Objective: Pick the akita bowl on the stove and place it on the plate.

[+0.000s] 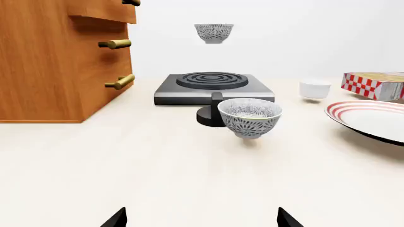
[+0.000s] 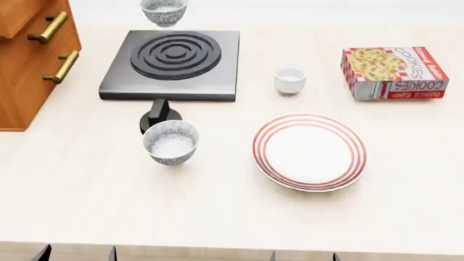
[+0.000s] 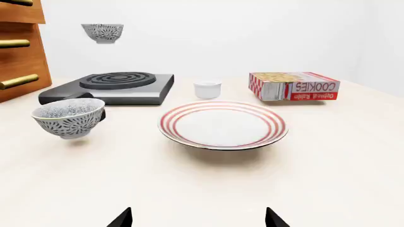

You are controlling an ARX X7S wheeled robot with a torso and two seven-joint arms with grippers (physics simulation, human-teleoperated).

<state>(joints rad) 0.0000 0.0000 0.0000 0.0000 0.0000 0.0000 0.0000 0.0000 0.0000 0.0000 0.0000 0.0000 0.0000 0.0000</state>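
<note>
The akita bowl (image 2: 164,12), net-patterned outside, shows at the far edge of the stove (image 2: 225,60). In the wrist views this bowl (image 1: 213,33) (image 3: 102,32) hangs in the air above the stove (image 1: 252,87), not touching it. The red-ringed plate (image 2: 261,152) lies right of centre, also seen as the plate (image 3: 222,106) in the right wrist view. My left gripper (image 1: 202,220) and right gripper (image 3: 198,218) are open and empty, low at the table's near edge. In the head view only the tips of the left gripper (image 2: 77,253) and right gripper (image 2: 305,255) show.
A twin bowl (image 2: 171,142) sits just in front of the stove by its black knob (image 2: 158,117). A small white cup (image 2: 289,79) and a cookie box (image 2: 395,72) stand at the back right. A wooden drawer cabinet (image 2: 29,65) fills the left.
</note>
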